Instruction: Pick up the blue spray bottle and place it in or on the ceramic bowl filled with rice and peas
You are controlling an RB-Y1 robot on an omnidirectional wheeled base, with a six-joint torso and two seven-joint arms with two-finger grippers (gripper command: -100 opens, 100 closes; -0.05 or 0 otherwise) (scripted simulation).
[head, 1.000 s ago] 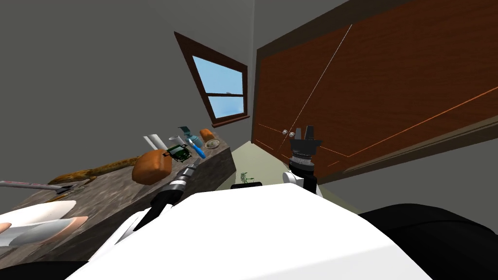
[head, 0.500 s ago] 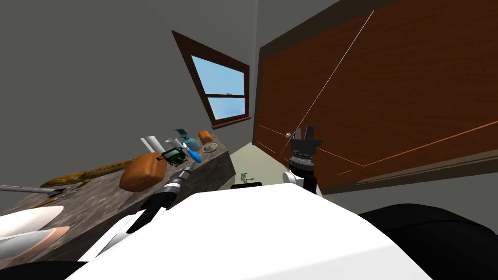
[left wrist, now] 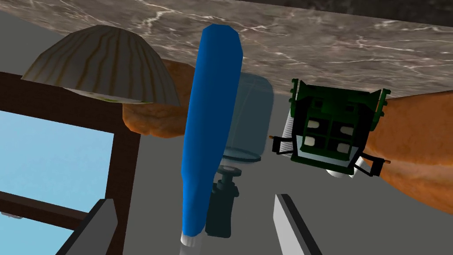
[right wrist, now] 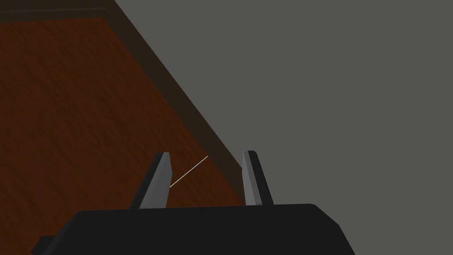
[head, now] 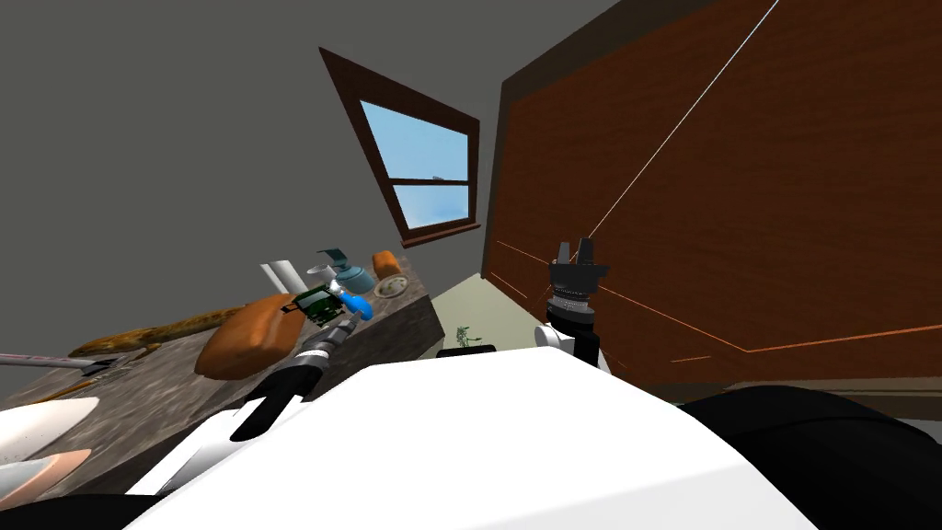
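The spray bottle (left wrist: 250, 117) is a pale blue-grey body with a dark trigger head, standing on the marble counter (left wrist: 336, 48). In the head view the spray bottle (head: 348, 273) is just beyond my left gripper (head: 349, 322). A bright blue stick with a white tip (left wrist: 212, 128) lies in front of it, its end reaching between my open fingers. My left gripper (left wrist: 194, 221) holds nothing. The ribbed beige bowl (left wrist: 101, 66) sits a little past the bottle, and the bowl (head: 393, 287) is near the counter's far end. My right gripper (head: 575, 251) hangs open by the wooden door.
A green boxy gadget (left wrist: 332, 128) stands right beside the bottle. Orange-brown loaves (head: 244, 336) (head: 386, 264), white cylinders (head: 281, 274) and plates (head: 37, 428) crowd the counter. A wooden door (head: 736, 202) fills the right, a window (head: 423, 175) the far wall.
I have moved forward, so the counter's things slid left in the head view. My left gripper has closed in on the blue stick and the spray bottle. The right arm holds still.
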